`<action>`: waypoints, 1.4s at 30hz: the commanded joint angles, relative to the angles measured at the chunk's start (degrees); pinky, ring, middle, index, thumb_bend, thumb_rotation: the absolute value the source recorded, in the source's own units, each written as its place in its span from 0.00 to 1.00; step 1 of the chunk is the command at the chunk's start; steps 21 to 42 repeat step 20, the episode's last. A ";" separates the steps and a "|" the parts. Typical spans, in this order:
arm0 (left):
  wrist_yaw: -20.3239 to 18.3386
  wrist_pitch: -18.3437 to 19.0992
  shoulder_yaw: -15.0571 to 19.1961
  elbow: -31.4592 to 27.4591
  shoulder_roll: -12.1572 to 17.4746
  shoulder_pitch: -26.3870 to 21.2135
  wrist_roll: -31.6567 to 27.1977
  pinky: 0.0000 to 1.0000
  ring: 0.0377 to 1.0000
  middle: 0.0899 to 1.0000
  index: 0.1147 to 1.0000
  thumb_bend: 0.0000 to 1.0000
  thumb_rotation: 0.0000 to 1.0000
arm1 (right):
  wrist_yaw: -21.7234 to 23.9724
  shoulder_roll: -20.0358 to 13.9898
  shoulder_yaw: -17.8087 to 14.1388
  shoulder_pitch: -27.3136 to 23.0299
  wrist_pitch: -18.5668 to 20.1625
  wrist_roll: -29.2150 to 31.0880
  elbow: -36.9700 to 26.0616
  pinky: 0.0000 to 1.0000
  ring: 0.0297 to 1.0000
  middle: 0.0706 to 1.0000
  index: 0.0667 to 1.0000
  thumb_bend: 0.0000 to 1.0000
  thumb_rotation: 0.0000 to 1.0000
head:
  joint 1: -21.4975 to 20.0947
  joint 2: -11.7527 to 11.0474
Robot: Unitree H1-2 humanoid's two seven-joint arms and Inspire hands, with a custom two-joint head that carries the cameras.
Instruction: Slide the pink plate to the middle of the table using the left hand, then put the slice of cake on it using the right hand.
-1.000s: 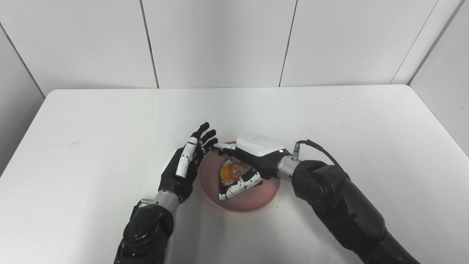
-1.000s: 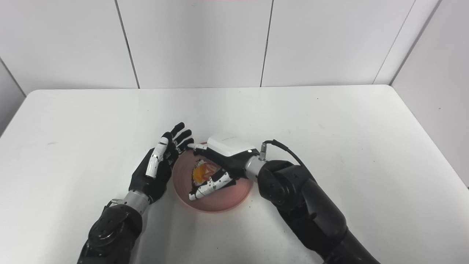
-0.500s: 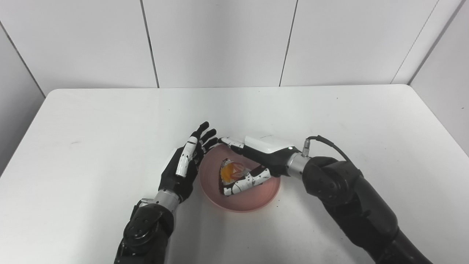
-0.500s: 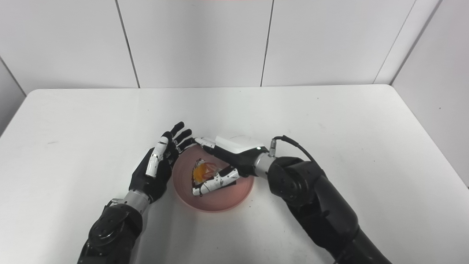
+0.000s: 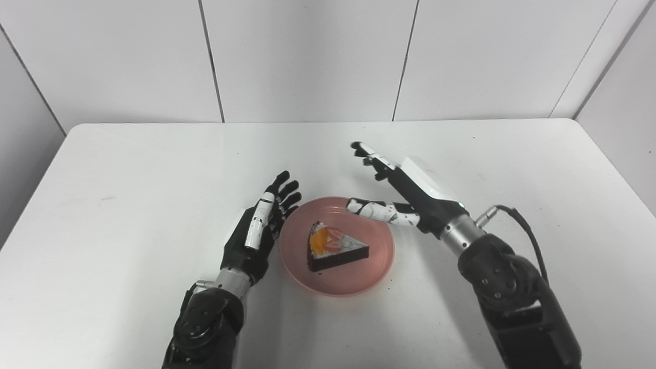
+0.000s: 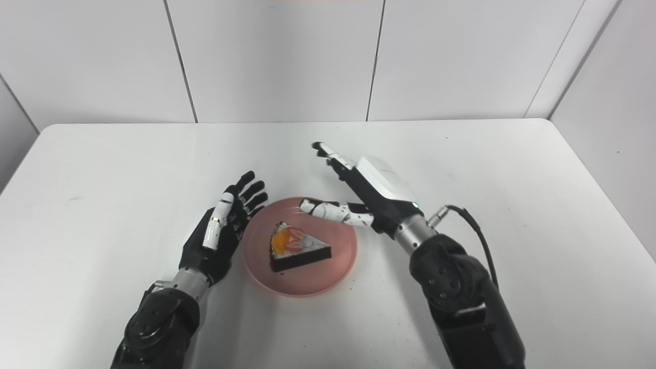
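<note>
Where robot hands spread: cake on plate

Both head cameras look down from near 6 o'clock toward 12 (side by side), sharing the whole white table.

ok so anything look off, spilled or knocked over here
Nothing stands out. The slice of cake sits upright and whole on the pink plate, fruit topping in place. A few dark crumbs lie near it. The left hand and right hand are open, holding nothing.
</note>
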 commanded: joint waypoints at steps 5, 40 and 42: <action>3.02 -7.26 -0.21 -0.31 0.04 2.54 4.68 0.99 0.99 1.00 1.00 0.43 1.00 | -7.36 6.84 -6.39 4.40 -1.80 10.52 -2.21 0.94 1.00 1.00 1.00 0.72 1.00 | -0.88 -0.44; 3.82 -11.08 -1.76 -3.44 0.64 7.72 9.18 0.99 0.99 1.00 0.99 0.44 1.00 | -19.58 13.88 -8.53 12.33 -16.65 20.37 5.71 0.95 0.96 0.96 0.95 0.33 1.00 | -0.55 -0.47; 3.82 -11.08 -1.76 -3.44 0.64 7.72 9.18 0.99 0.99 1.00 0.99 0.44 1.00 | -19.58 13.88 -8.53 12.33 -16.65 20.37 5.71 0.95 0.96 0.96 0.95 0.33 1.00 | -0.55 -0.47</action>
